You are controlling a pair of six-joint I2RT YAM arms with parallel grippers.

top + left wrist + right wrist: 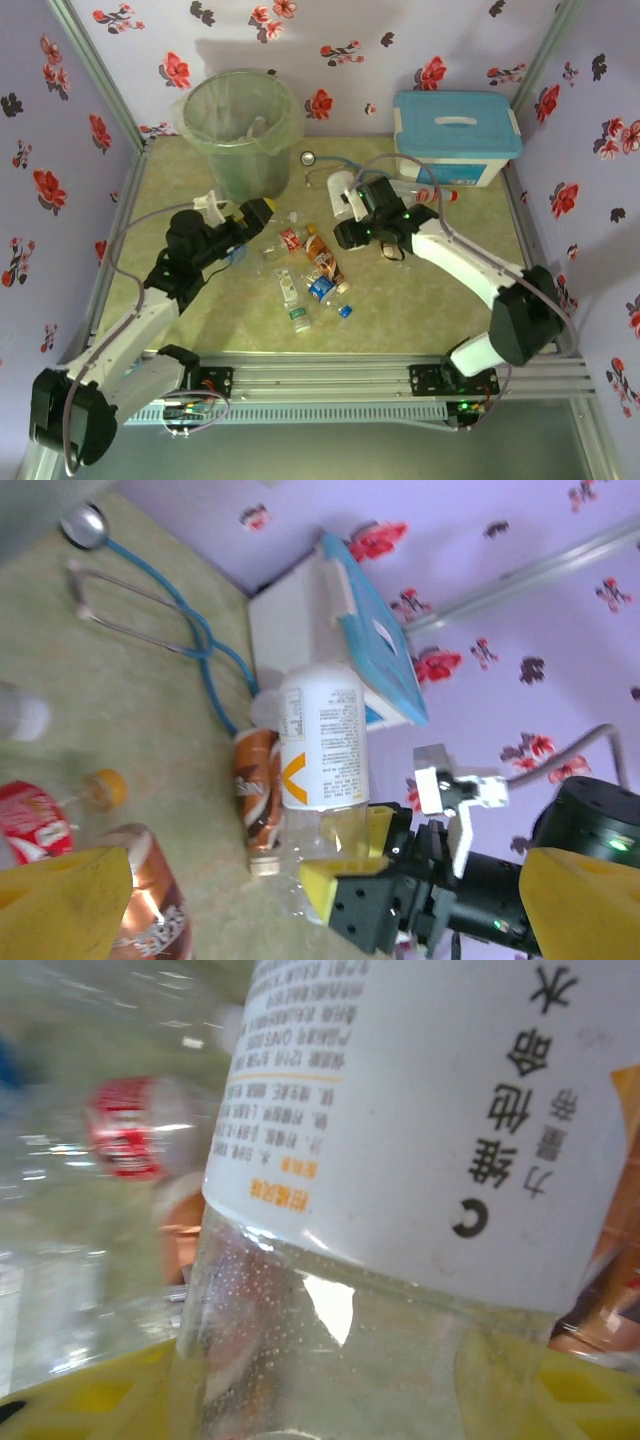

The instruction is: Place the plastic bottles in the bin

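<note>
Evidently the right end effector [355,858] pinched a white-labelled bottle [322,740], while the left end effector [260,211] stood spread near the bin [240,135].

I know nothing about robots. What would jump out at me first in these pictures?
Probably the right gripper, clamped on a clear plastic bottle with a white label near the middle of the pale green table. Closer to the near edge lies a jumble of small plastic bottles with red, orange and blue labels. In the far left corner stands a tall round translucent grey-green bin.
</note>
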